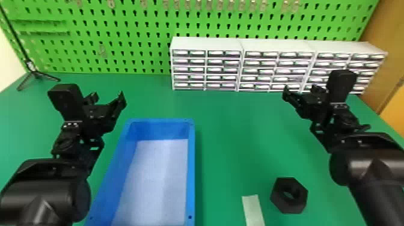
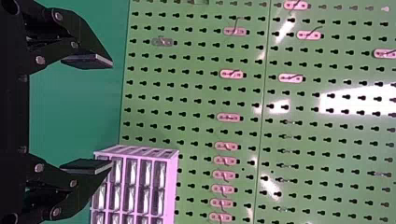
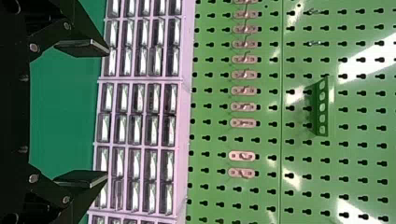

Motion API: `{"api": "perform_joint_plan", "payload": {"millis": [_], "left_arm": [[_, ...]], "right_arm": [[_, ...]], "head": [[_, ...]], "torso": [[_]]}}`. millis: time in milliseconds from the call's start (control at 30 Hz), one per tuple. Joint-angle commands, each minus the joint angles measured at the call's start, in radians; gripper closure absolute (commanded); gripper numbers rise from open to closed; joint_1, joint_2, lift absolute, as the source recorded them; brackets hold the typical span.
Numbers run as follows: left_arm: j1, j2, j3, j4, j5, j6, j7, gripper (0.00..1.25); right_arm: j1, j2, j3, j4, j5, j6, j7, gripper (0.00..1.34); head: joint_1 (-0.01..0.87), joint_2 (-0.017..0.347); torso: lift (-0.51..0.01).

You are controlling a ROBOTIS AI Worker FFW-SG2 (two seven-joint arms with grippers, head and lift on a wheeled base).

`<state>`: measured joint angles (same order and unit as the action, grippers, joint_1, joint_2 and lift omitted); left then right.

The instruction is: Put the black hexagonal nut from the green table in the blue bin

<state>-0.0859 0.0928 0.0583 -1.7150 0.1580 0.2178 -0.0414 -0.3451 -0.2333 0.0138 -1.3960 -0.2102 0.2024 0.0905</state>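
Note:
The black hexagonal nut (image 1: 289,195) lies on the green table (image 1: 240,129) near its front right, its hole showing. To the left, the blue bin (image 1: 191,168) has nothing in it but a pale bottom. Up and left of the bin, my left gripper (image 1: 108,97) is raised and open; in the left wrist view the left gripper (image 2: 112,115) has its two fingers wide apart. My right gripper (image 1: 300,90) hangs open beyond the nut, toward the back right; in the right wrist view, nothing is between the fingers of the right gripper (image 3: 108,113).
A pale strip (image 1: 253,210) lies on the table just left of the nut. White drawer cabinets (image 1: 207,64) line the back right, before a green pegboard (image 1: 120,39) with hooks. A small black tripod (image 1: 36,74) stands at the back left.

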Motion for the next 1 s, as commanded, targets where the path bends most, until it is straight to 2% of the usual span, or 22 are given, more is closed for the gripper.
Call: {"api": "perform_joint_plan", "payload": {"millis": [0,967], "left_arm": [[0.000,-0.001,0.001,0.000,0.002,0.000,0.000,0.49],[-0.002,-0.001,-0.002,0.000,0.000,0.000,0.000,0.49]], "right_arm": [[0.000,-0.001,0.000,-0.001,0.000,0.002,0.000,0.35],[0.005,-0.004,-0.005,-0.008,0.000,0.003,0.000,0.35]], "head": [[0.686,0.028],[0.686,0.028]], "torso": [[-0.096],[-0.096]]}}
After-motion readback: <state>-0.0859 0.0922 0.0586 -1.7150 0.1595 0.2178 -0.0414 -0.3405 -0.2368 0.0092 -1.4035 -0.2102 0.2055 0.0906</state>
